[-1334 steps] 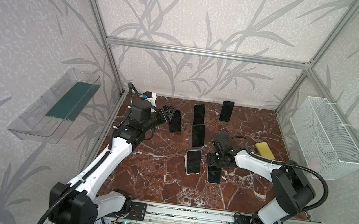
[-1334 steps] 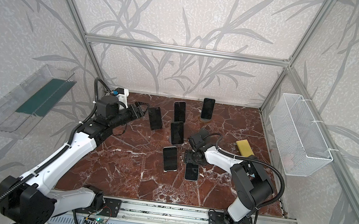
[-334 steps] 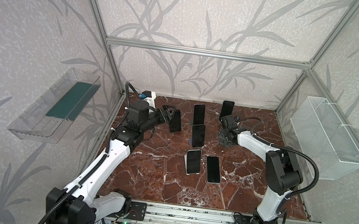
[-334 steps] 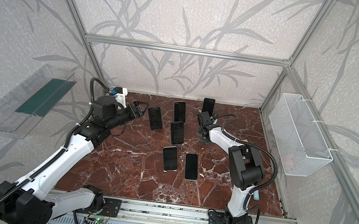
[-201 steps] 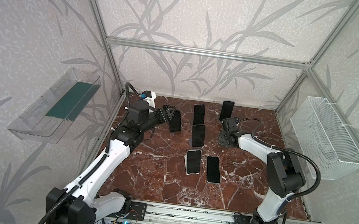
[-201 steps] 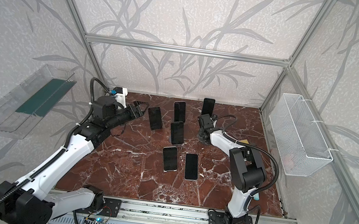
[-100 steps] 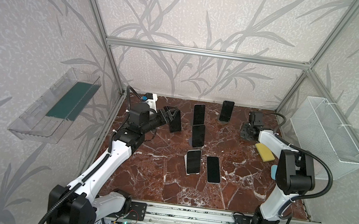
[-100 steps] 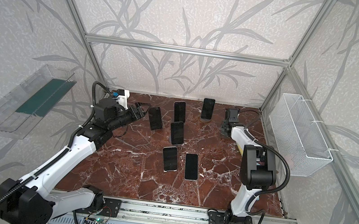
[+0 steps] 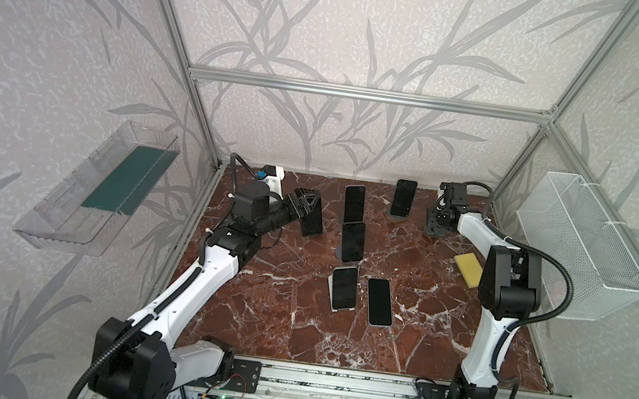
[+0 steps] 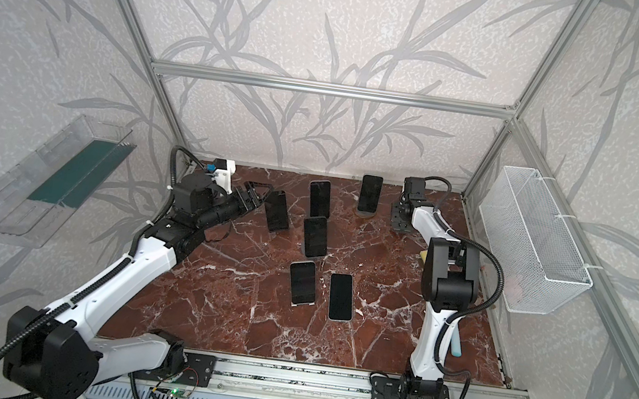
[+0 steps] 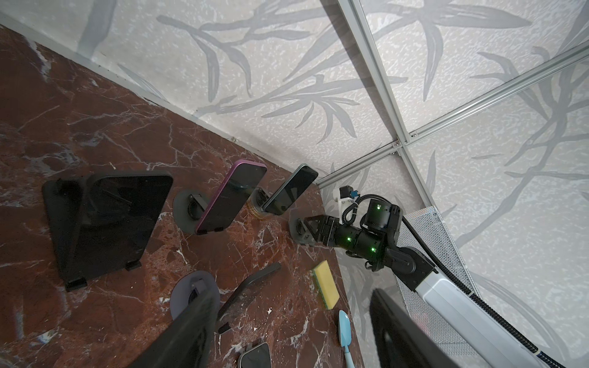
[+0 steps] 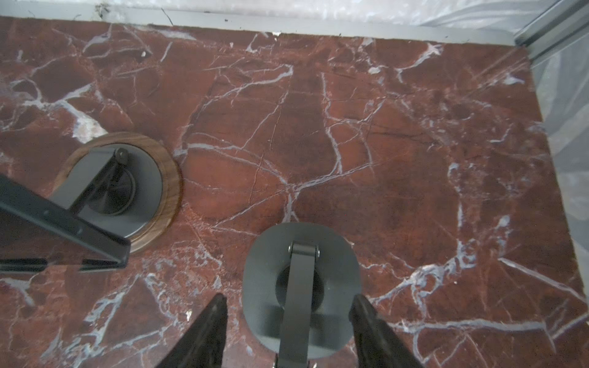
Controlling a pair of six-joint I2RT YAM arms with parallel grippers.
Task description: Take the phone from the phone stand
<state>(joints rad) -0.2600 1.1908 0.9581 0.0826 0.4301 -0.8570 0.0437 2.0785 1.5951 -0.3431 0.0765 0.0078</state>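
In the near middle of the table (image 9: 292, 331), the phone (image 9: 379, 307) lies flat, screen up, just right of a second phone (image 9: 343, 292) on a white stand (image 9: 338, 310). It has not shifted in the last second.

Farther back on the left, the left claw (image 9: 304, 203) hangs empty with its fingers apart. It is just beside a third phone (image 9: 313, 220) on a black stand (image 11: 55, 216), much where it was.

The change is at the far right. The right claw (image 12: 288, 298) has swung from the middle to the back corner, its fingers open around the bare grey stand (image 12: 271, 261). I cannot tell whether the base touches the table.

Phone and stand are now well apart, so the removal looks done. Only drawing the claw away seems left.
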